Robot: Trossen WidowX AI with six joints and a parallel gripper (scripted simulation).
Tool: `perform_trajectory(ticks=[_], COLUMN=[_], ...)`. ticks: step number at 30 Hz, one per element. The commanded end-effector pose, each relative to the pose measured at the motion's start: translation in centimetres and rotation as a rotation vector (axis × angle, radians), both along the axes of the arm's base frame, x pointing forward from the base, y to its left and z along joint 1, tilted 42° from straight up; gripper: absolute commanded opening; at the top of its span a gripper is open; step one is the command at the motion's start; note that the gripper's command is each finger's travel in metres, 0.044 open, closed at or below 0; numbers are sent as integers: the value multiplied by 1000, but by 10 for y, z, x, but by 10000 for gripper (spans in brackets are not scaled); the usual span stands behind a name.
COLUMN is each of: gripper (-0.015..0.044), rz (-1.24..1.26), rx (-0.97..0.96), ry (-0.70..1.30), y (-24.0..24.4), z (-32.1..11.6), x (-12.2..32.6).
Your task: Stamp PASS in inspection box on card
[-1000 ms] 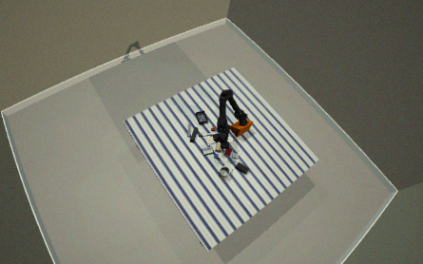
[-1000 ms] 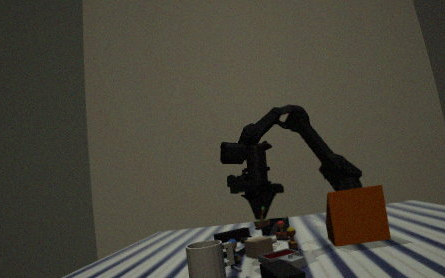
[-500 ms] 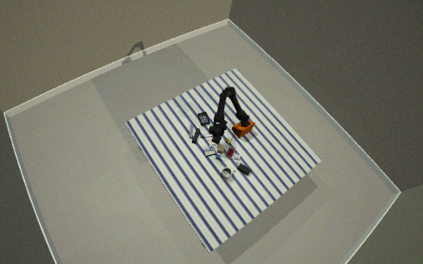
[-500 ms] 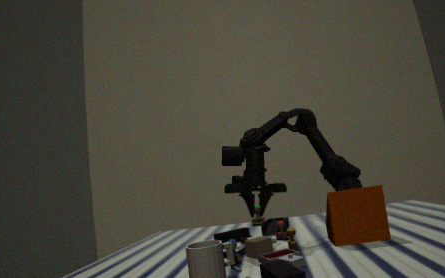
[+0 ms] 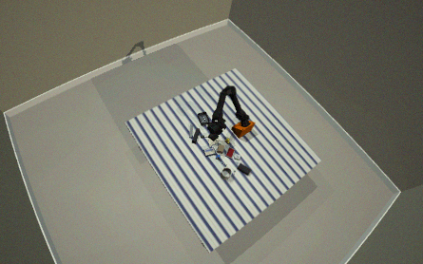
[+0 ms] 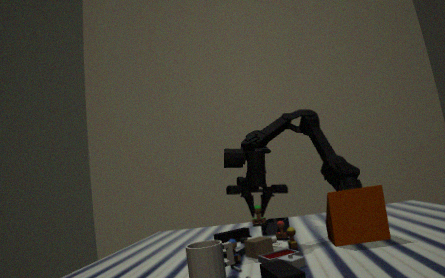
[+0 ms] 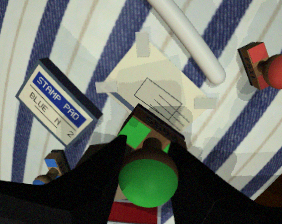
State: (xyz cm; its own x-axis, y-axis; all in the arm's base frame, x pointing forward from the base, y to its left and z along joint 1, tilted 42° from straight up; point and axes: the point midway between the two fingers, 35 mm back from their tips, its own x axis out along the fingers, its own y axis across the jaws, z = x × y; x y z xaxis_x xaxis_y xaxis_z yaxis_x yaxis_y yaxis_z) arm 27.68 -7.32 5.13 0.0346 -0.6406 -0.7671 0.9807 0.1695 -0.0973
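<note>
My gripper (image 5: 212, 138) (image 6: 258, 215) (image 7: 146, 145) is shut on the green-knobbed stamp (image 6: 258, 207) (image 7: 148, 182), which hangs above the bench, its block just below the card's printed lines in the wrist view. The cream card (image 7: 127, 75) is taped down; a thin outlined box (image 7: 148, 78) and ruled lines show on it, partly shaded. No ink mark is visible in the box. The open red ink pad (image 5: 230, 153) (image 6: 280, 255) (image 7: 134, 214) is partly hidden behind the green knob in the wrist view. The stamp's lettering cannot be read.
A blue-labelled stamp pad box (image 7: 59, 105), a blue stamp (image 7: 52, 167), a red stamp (image 7: 278, 71) and a white rod (image 7: 192, 42) surround the card. A beige block (image 6: 258, 246), a yellow stamp (image 6: 291, 233), a mug (image 5: 226, 173) (image 6: 205, 257) and a dark block (image 5: 244, 168) stand nearby.
</note>
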Motion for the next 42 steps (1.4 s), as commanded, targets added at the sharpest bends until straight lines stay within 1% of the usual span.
perform_trajectory(ticks=[1, 42], gripper=[0, 0], rz=[-1, 3], rx=[-4, -6], ry=[0, -2], y=[-2, -20], z=[-2, -23], x=[0, -1])
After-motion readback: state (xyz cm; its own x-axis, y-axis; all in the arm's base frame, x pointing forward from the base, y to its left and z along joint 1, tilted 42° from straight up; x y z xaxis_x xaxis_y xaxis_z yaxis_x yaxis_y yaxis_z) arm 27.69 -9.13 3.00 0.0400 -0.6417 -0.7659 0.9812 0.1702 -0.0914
